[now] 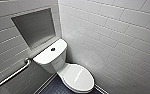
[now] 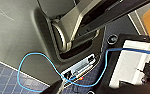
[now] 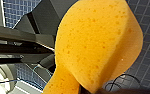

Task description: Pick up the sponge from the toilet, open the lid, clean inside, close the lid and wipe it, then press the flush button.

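The white toilet (image 1: 56, 62) stands in the corner of the head view, and its oval lid (image 1: 78, 77) is down over the bowl. The dark round flush button (image 1: 52, 49) sits in the middle of the tank top. In the right wrist view the orange-yellow sponge (image 3: 96, 42) looms large above the blue tiled floor, bent and pinched at its lower end, where my right gripper (image 3: 89, 90) is shut on it. My left gripper is open and holds nothing.
White tiled walls (image 1: 116, 37) close in on both sides of the toilet. A steel grab bar (image 1: 13, 73) and a recessed niche (image 1: 36, 26) are on the left wall. The left wrist view looks down on my own base with a blue cable (image 2: 28, 57) over dark blue floor.
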